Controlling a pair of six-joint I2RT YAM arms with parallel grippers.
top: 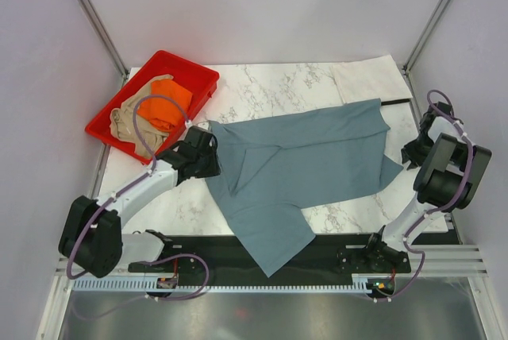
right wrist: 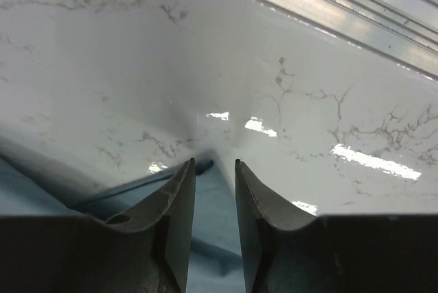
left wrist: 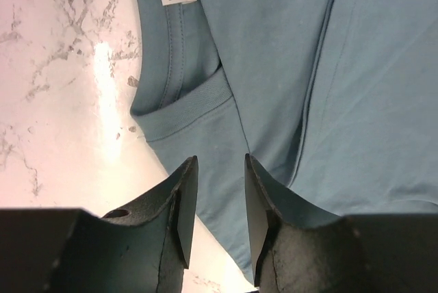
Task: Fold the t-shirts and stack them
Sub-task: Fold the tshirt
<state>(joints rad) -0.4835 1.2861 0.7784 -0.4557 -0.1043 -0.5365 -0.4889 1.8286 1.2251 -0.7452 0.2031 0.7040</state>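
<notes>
Jaws of our left gripper point(left wrist: 219, 160) stand partly apart with nothing pinched, the collar of the slate blue-grey t-shirt point(left wrist: 287, 67) lying just under and ahead of them; our right gripper point(right wrist: 213, 163) shows a narrow gap too, clamped on nothing, with the shirt's other end under its tips and bare marble table point(right wrist: 287, 101) beyond. We judge the first fold of this shirt is in hand: one side lies lapped over. Next we need a fresh pinch at each end, lifted together and carried across, while the orange t-shirt point(top: 171, 98) and tan t-shirt point(top: 125, 122) wait in the red tray point(top: 203, 78) beyond the left jaws.
</notes>
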